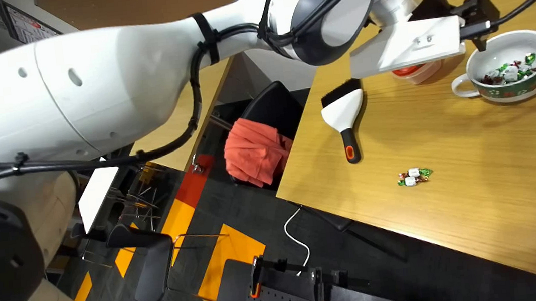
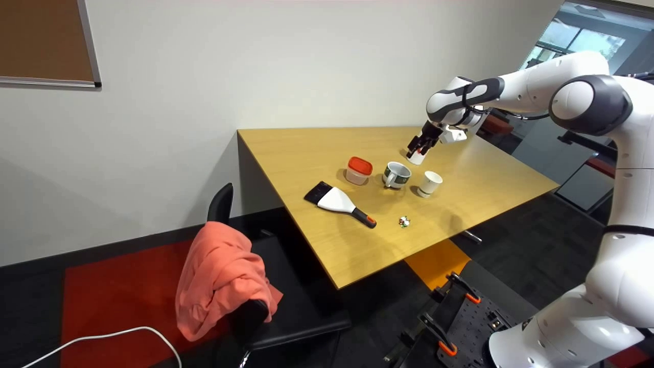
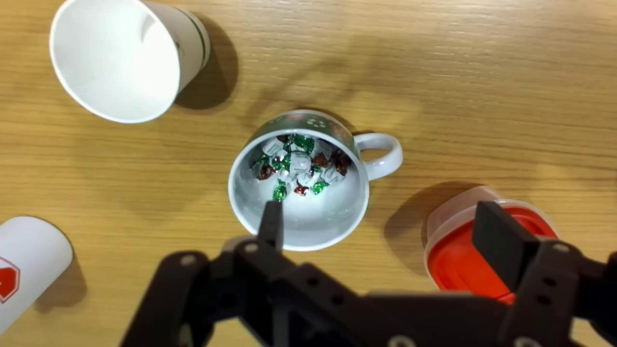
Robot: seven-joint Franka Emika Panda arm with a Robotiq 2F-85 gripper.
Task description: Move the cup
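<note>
The green-and-white ceramic cup [image 3: 328,217] holds shiny wrapped candies [image 3: 300,162], open wooden tabletop [image 1: 495,195] stretching toward its edge [image 1: 409,235], the black gripper [image 3: 383,226] unclenched.

Green-and-white mug [image 3: 320,219], perhaps floral.

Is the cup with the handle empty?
Not empty: in the wrist view, the cup has shiny wrapped candies lying inside it.

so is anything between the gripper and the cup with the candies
Nothing visible: in the wrist view no object shows between the open gripper and the cup. The red-lidded container stands beside the cup, though, and one finger overlaps it in that view, so a straight descent might catch it.
</note>
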